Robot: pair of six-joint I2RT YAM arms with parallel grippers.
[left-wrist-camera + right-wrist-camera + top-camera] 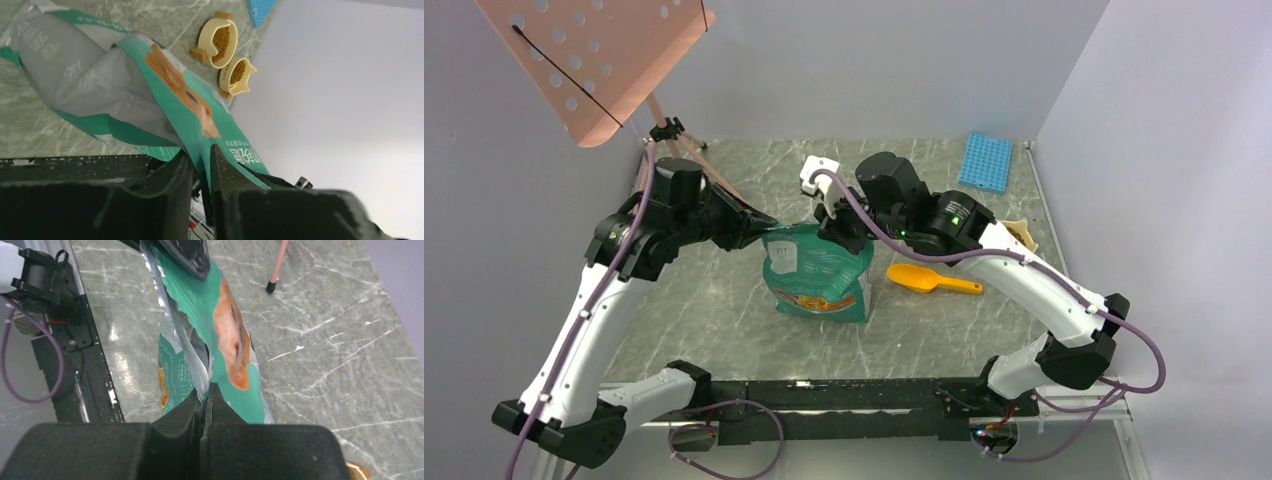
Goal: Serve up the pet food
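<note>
I hold the bag [819, 280] upright at mid-table. My left gripper [200, 156] pinches its top edge at 9 o'clock, and my right gripper [205, 390] is pressed together on the edge at 3. To open the mouth well, I should draw both edges apart evenly, without tipping it. The scoop [932, 281] lies at 3 o'clock. Two cream bowls [205, 34] at 2 o'clock hold the pet food [221, 42], fine brown pellets.
</note>
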